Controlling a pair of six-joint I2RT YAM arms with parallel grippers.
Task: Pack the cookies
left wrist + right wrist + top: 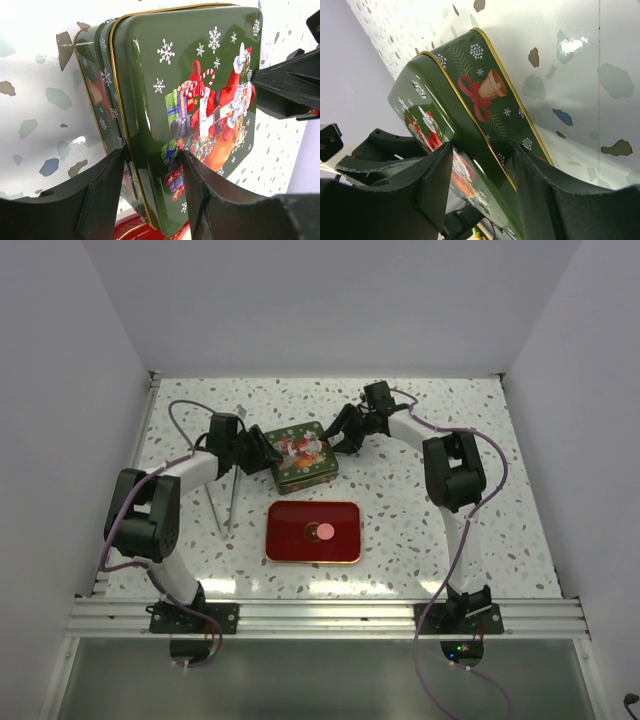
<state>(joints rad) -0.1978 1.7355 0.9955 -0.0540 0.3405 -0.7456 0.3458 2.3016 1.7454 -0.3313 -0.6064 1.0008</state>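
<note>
A green Christmas tin [300, 458] with a Santa picture sits at the middle back of the table. My left gripper [262, 453] is part open around its left end, with the fingers straddling the tin's edge [150, 125] in the left wrist view. My right gripper [340, 443] is opening around its right end; the right wrist view shows its fingers astride the side with the bell picture [485, 95]. In front of the tin lies a red tray [285, 545] with a gold rim. It holds a pink cookie [326, 532] and a darker disc beside it. Other cookies are out of view.
A pair of metal tongs [225, 502] lies on the speckled table to the left of the red tray. White walls close in the table on the left, back and right. An aluminium rail runs along the near edge.
</note>
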